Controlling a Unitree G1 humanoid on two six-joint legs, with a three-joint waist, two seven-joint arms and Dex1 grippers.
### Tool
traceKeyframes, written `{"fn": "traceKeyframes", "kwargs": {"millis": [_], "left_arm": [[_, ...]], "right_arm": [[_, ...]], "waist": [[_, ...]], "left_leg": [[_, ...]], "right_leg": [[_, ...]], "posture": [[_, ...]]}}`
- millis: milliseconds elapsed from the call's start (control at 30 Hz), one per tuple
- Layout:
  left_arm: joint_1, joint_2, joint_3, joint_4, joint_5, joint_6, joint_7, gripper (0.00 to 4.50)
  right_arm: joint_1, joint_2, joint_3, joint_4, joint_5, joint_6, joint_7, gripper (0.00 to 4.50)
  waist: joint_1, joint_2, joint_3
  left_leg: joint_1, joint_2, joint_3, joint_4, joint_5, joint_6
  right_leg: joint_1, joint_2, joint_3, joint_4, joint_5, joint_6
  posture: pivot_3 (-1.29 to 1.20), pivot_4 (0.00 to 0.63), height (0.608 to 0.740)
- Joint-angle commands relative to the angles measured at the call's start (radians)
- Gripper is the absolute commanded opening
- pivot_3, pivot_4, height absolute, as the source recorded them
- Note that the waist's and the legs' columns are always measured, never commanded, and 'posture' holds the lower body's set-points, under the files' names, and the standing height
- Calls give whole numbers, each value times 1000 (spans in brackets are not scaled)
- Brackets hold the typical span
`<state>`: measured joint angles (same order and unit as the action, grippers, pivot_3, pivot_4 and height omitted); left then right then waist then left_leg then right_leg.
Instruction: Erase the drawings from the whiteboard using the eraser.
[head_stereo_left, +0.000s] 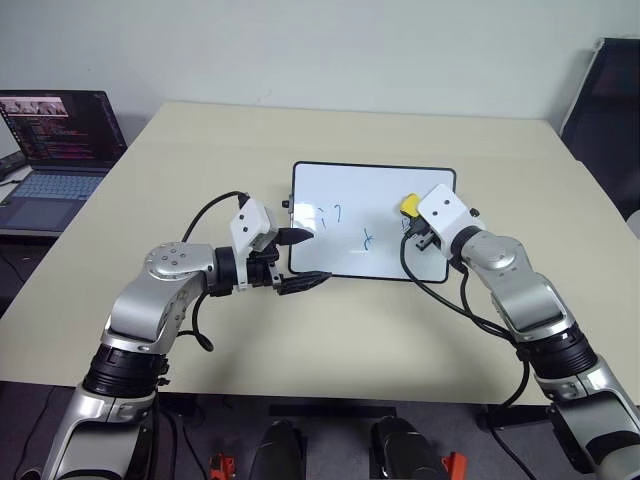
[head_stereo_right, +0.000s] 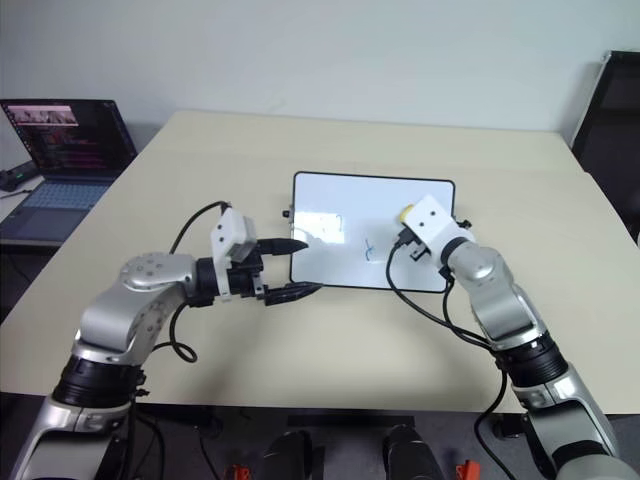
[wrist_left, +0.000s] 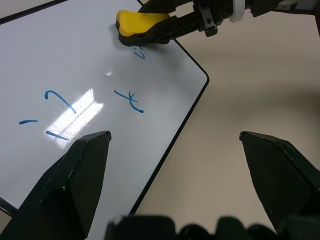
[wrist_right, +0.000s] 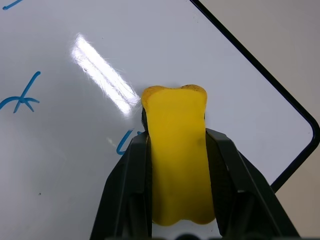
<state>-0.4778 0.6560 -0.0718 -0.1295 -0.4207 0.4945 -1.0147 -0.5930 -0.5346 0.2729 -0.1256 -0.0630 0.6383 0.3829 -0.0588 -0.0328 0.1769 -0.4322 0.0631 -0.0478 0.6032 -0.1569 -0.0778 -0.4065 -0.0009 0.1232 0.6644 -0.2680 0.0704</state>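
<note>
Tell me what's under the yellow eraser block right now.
The yellow eraser block, clamped in the right gripper, sits over the glossy white whiteboard. A blue scribble pokes out beside it; whatever lies beneath is covered.

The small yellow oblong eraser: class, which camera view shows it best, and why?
The right wrist view: the small yellow oblong eraser shows large, clamped in the right claw. The left wrist view gives its side on the glossy white whiteboard; both eye views show a yellow corner.

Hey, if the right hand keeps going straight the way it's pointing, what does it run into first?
Probably the whiteboard itself. The right hand angles down with the eraser over the board's glossy surface, beside a blue mark. Whether the eraser already touches is unclear.
</note>
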Motion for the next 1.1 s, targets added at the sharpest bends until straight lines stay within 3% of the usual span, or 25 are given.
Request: {"fn": "traceKeyframes", "kwargs": {"millis": [33,167,367,467,733,967,1100], "left_arm": [[-2,7,28,-36,-11,-16,-4,4500],[-1,7,29,-34,-13,-18,-7,4500],[-4,4,26,-29,-15,-21,-12,4500],[-4,3,25,-29,-16,-22,-14,4500],[-5,-4,21,-29,-18,-22,-12,4500],[-7,-7,20,-32,-21,-20,-13,4500],[-8,-9,19,-33,-24,-19,-13,4500]], "right_arm": [[58,-25,7,-29,12,71,76,1120],[84,-38,3,-70,2,87,119,1120],[10,6,-66,17,-91,-15,-38,1119],[6,12,-66,29,-88,-18,-26,1119],[101,-57,15,-79,-56,100,187,1119],[53,-38,-50,-26,-128,47,71,1119],[55,-36,-51,-26,-116,53,82,1119]], "waist": [[0,0,0],[0,0,0],[-1,0,0],[-1,0,0],[-2,0,0],[-5,0,0],[-6,-1,0]], "left_leg": [[0,0,0,0,0,0],[0,0,0,1,0,0],[0,0,1,5,0,0],[0,0,1,5,0,0],[0,0,1,2,0,0],[0,0,1,5,0,0],[0,-1,2,5,0,0]], "right_leg": [[0,0,0,0,0,0],[0,0,0,0,0,0],[0,0,1,0,1,0],[0,0,2,0,1,0],[0,0,1,0,1,1],[0,-1,1,-1,1,0],[0,-1,2,-2,1,0]], "posture": [[0,150,740],[0,150,740],[0,150,740],[0,150,740],[0,150,740],[0,150,740],[0,150,740]]}}
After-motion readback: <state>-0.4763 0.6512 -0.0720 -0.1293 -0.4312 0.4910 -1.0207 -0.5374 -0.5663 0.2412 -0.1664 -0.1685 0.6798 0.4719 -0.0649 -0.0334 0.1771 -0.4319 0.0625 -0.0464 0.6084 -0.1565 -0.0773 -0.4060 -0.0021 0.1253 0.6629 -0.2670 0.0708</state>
